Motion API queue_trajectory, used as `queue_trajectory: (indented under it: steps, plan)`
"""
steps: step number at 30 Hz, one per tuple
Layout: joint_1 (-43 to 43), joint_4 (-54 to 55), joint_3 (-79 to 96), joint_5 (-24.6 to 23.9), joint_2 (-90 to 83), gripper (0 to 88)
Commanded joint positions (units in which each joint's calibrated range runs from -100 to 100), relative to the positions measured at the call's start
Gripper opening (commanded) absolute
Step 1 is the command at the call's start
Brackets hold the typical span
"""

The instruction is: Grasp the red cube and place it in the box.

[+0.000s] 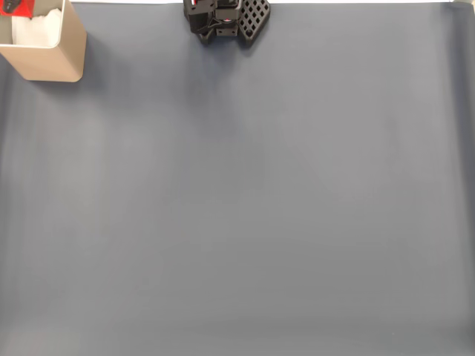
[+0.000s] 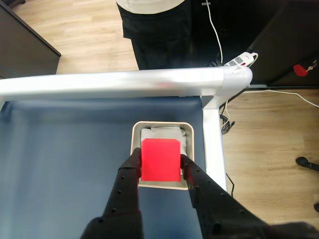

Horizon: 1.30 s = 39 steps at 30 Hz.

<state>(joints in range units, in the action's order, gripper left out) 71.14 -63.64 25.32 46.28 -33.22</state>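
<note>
One blue-grey mat (image 1: 245, 208) covered the table, framed by one silver rail (image 2: 114, 82) in the wrist view. One tan box (image 2: 134, 137) sat in the mat's corner by that rail, white padding (image 2: 164, 133) inside. One black gripper (image 2: 159, 167) hung directly above it, its two fingers (image 2: 128, 174) pinching the one red cube (image 2: 160, 159) between them, over the box's opening. One white power strip (image 2: 239, 60) lay on the wooden floor beyond.
</note>
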Motion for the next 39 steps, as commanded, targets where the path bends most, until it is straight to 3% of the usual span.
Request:
queue_trajectory:
  steps: [1, 11, 18, 24, 39]
  plan:
    - [-0.2, 1.5, -0.2, 1.0, -1.7, 15.6]
    - [-0.8, 1.6, 0.4, -0.4, -1.9, 43.3]
    - [-0.9, 1.6, 0.1, -1.5, -2.0, 54.6]
    - [-0.9, 2.6, 0.3, -1.7, -2.0, 58.5]
    - [-1.0, 3.4, 0.5, -2.2, -2.0, 58.9]
